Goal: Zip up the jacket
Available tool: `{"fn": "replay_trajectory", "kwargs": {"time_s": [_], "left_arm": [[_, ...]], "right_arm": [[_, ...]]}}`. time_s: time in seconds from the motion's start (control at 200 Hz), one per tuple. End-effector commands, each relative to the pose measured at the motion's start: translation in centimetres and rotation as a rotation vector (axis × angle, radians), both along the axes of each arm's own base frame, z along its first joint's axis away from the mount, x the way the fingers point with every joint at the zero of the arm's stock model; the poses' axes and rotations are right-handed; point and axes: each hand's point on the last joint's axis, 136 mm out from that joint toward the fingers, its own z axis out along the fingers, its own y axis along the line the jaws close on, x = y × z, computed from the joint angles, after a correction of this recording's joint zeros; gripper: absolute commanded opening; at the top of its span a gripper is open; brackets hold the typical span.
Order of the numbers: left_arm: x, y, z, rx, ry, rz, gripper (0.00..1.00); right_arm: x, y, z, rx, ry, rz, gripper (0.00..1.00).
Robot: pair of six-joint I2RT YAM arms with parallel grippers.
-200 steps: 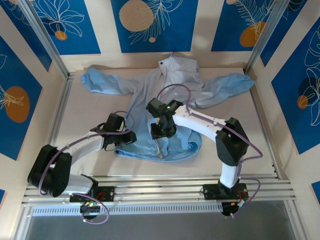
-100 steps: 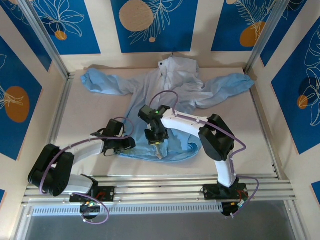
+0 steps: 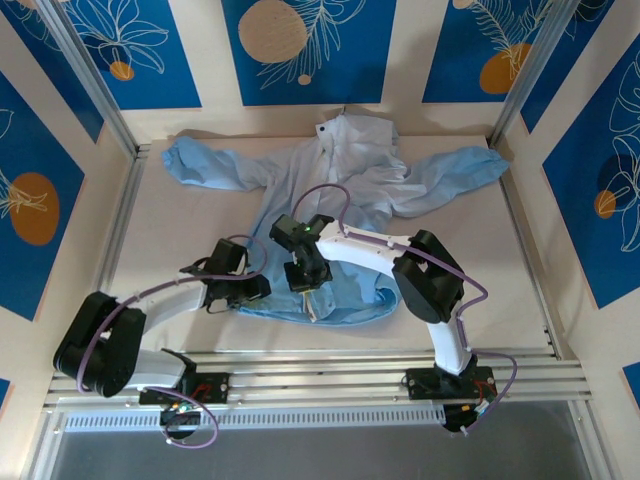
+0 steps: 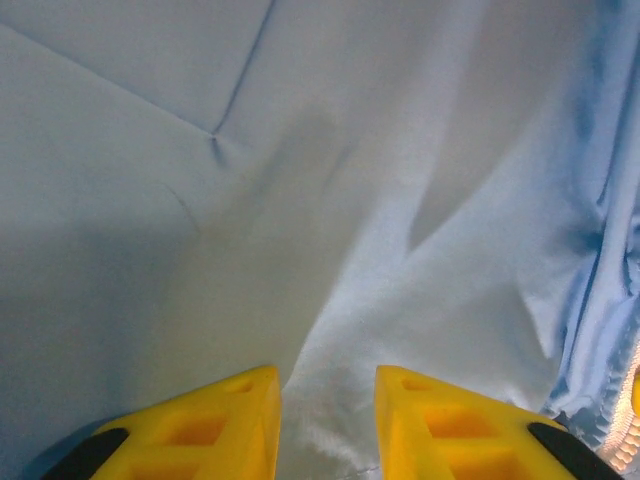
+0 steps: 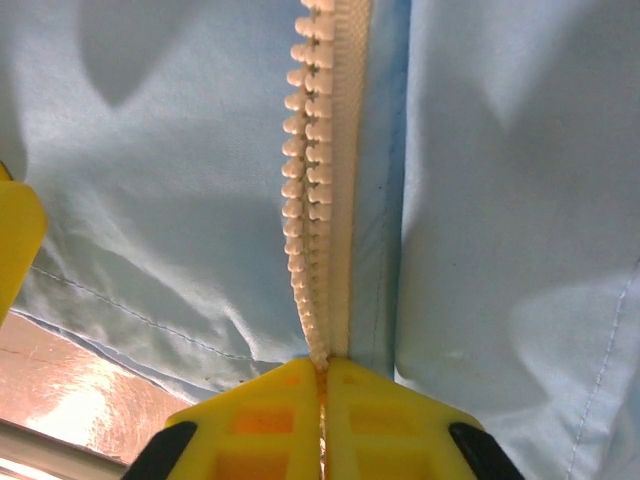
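The light-blue jacket [image 3: 340,190] lies spread on the table, sleeves out to both sides and hood at the far end. Its pale zipper [image 5: 315,200] runs down the front and straight into the seam between my right gripper's fingers. The right gripper [image 3: 308,290] [image 5: 322,365] sits low on the front near the hem, shut on the zipper's lower end. My left gripper [image 3: 255,290] [image 4: 328,385] rests on the lower left hem. Its yellow fingers [image 4: 240,420] stand a little apart, with nothing pinched between them.
Bare beige table [image 3: 180,230] lies left and right of the jacket body. An aluminium rail [image 3: 350,365] runs along the near edge by the arm bases. Metal posts and blue patterned walls [image 3: 60,200] close in the sides and back.
My right gripper has moved down the jacket front toward the near hem, and its jaws have closed on the zipper. The left gripper has stayed at the hem.
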Motion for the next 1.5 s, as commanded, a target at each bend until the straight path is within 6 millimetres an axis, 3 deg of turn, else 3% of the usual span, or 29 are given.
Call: {"fn": "replay_trajectory", "kwargs": {"time_s": [0.0,0.27,0.435,0.7,0.92,1.15,1.496], "left_arm": [[-0.7,-0.1,0.4,0.000,0.008,-0.024,0.23],[-0.4,-0.3,0.0,-0.003,0.015,-0.019,0.22],[-0.5,-0.5,-0.5,-0.011,0.030,-0.023,0.22],[-0.4,-0.8,-0.8,-0.012,0.045,-0.043,0.23],[-0.2,-0.8,-0.6,0.001,0.046,-0.046,0.23],[0.1,0.1,0.9,0.035,0.014,-0.045,0.23],[-0.6,0.5,3.5,0.045,-0.048,-0.049,0.27]], "right_arm": [[0.1,0.6,1.4,0.045,0.006,-0.018,0.13],[-2.2,0.6,0.9,0.010,0.028,-0.013,0.26],[-3.2,0.6,0.4,-0.003,0.035,-0.028,0.27],[-3.3,0.2,-1.4,-0.048,0.050,-0.044,0.27],[-3.0,-0.6,-2.1,-0.087,0.040,-0.045,0.38],[-2.1,-2.8,-1.7,-0.088,0.024,-0.082,0.36],[-2.2,-2.0,0.0,0.030,0.041,-0.092,0.29]]}}
